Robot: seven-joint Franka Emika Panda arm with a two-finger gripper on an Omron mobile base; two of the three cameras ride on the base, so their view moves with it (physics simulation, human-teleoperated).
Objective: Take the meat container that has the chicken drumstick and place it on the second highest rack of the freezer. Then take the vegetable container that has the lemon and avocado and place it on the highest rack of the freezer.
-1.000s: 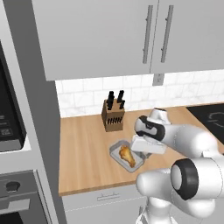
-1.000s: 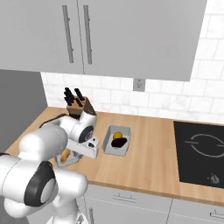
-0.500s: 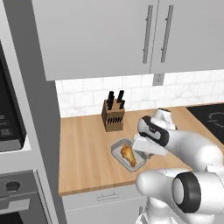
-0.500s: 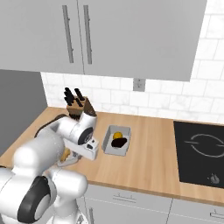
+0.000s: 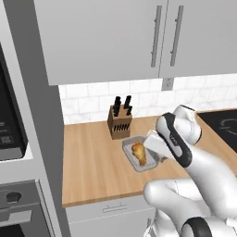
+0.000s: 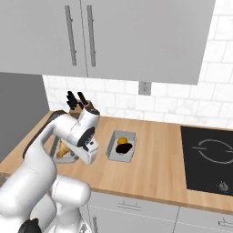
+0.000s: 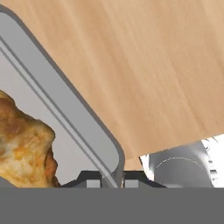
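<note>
Meat container (image 5: 140, 156) with the chicken drumstick (image 5: 139, 153) inside is held above the wooden counter (image 5: 92, 162), just in front of the knife block (image 5: 120, 121). The gripper (image 7: 111, 181) is reaching down at the tray's right edge; in the hand view the two finger tips are pressing together on the thin grey rim (image 7: 78, 118), so the jaws are clamped on the container's wall. The vegetable container (image 6: 121, 145) with the lemon (image 6: 122, 140) and avocado (image 6: 124, 148) is resting a little way to the right, apart from the arm. Judging from this narrow pinch at one edge, the tray is likely to tilt while lifted, letting the drumstick slide out, or the rim may be slipping from the fingers during the carry to the freezer.
</note>
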